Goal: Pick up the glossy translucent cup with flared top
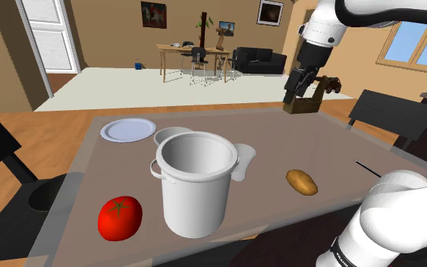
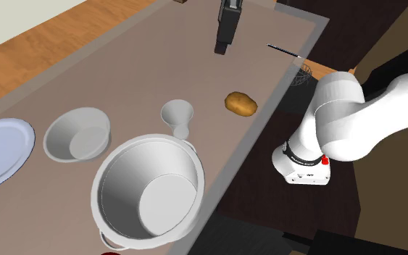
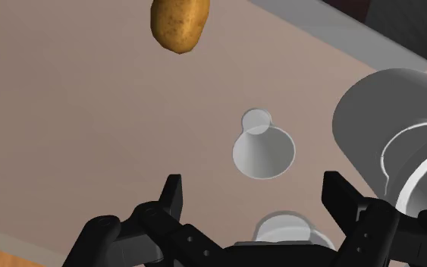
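So the gripper (image 3: 253,184) is hanging up over the brownish-grey table (image 1: 280,140), and its two black fingers (image 3: 172,199) are spread wide apart with nothing clamped in them. The flared cup (image 3: 263,148) is out past the fingertips, pretty much lined up with the gap between them, but well below and not touching either one. It looks pale grey-white and a bit see-through, standing upright on the tabletop with the wide mouth up. Further out past the cup, over on one finger's side, there's a brown potato (image 3: 179,23). On the other finger's side is a big white pot (image 3: 401,144) with handles, just beside the cup. A white bowl (image 3: 284,227) peeks in low between the two fingers, closer in than the cup. From the shoulder view, well away from the fingers, you also get a white plate (image 1: 128,130) next to the bowl and a red tomato (image 1: 120,218) beside the pot, near the table's edge. A thin black stick thing (image 1: 367,168) lies at the table's edge; can't tell what it is. Room-wise: wood floor, tan walls with framed pictures, a white door (image 1: 48,38), a pale carpeted area with a dining table and chairs (image 1: 193,54) and a black sofa (image 1: 259,61), plus a window (image 1: 424,42).
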{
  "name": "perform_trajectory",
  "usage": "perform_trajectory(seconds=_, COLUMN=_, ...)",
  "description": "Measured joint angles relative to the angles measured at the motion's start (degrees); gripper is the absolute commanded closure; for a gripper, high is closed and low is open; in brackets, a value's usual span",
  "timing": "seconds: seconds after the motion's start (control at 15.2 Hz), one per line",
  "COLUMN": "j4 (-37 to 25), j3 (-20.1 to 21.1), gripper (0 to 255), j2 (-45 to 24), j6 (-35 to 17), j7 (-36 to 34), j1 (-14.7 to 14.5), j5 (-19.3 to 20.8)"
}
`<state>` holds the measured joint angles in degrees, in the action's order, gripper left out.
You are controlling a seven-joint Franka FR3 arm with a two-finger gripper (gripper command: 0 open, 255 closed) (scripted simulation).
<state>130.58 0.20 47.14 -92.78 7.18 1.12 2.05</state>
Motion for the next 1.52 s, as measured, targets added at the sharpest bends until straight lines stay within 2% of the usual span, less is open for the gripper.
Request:
perform_trajectory(seconds=0.2, j4=1.4, j3=1.1, gripper=0, j2=-0.8, j6=-2.0, j7=-0.9, j1=-0.1, j5=0.1)
perform_trajectory(seconds=0.79, j4=9.2, j3=9.6, gripper=0, j2=-9.1, j6=-16.2, j7=-8.8, j1=-0.8, j5=1.5)
perform_trajectory(seconds=1.19, j4=13.3, j3=15.3, gripper=0, j2=-17.9, j6=-27.1, j7=-15.3, j1=0.1, j5=4.8)
perform_trajectory(seconds=1.39, j4=11.8, j3=18.4, gripper=0, j2=-24.5, j6=-30.9, j7=-19.5, j1=1.3, j5=7.8)
perform_trajectory(seconds=1.52, j4=12.3, j3=19.1, gripper=0, j2=-26.0, j6=-32.5, j7=-20.7, j1=1.7, j5=9.0)
